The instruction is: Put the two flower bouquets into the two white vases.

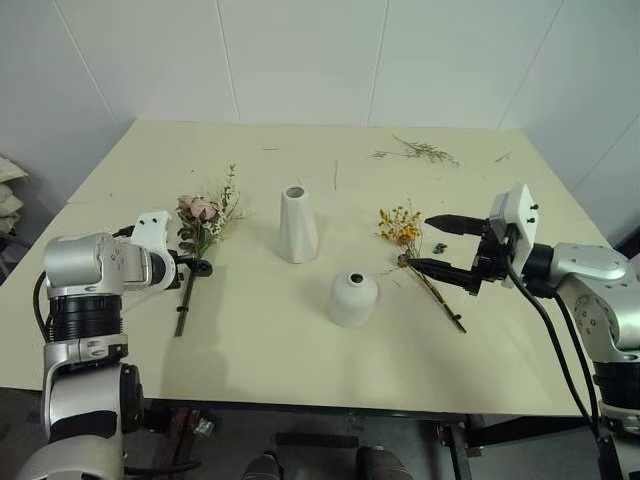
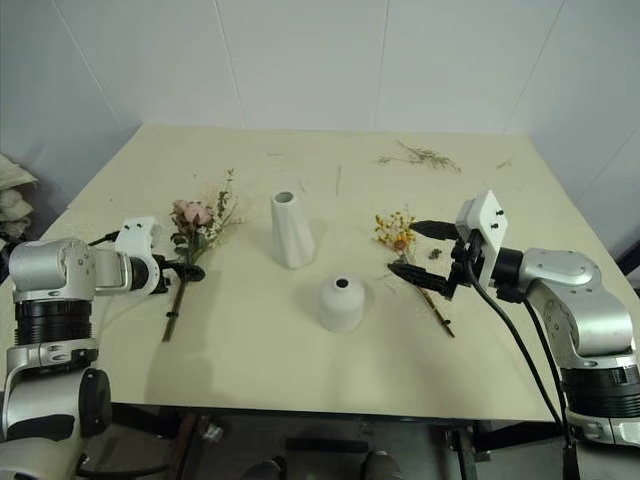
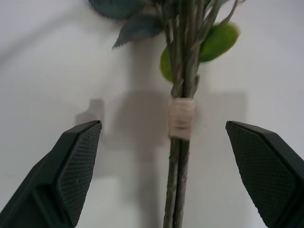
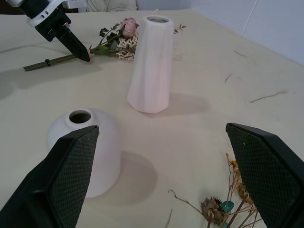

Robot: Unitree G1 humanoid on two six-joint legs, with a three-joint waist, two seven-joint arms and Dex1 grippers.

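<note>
pink bouquet (image 3: 181,118) stems bound with tape, textured left gripper (image 3: 166,171) fingers spread apart

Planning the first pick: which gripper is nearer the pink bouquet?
Left. The left gripper hangs open right over the pink bouquet, fingers either side of its bound stems. The right gripper is across the table by the yellow bouquet.

We find no readable text, label, brand, number or sign anywhere. The two vases (image 1: 298,225) (image 1: 353,297), the bench (image 1: 300,350) and the walls all look plain and unmarked to us.
</note>
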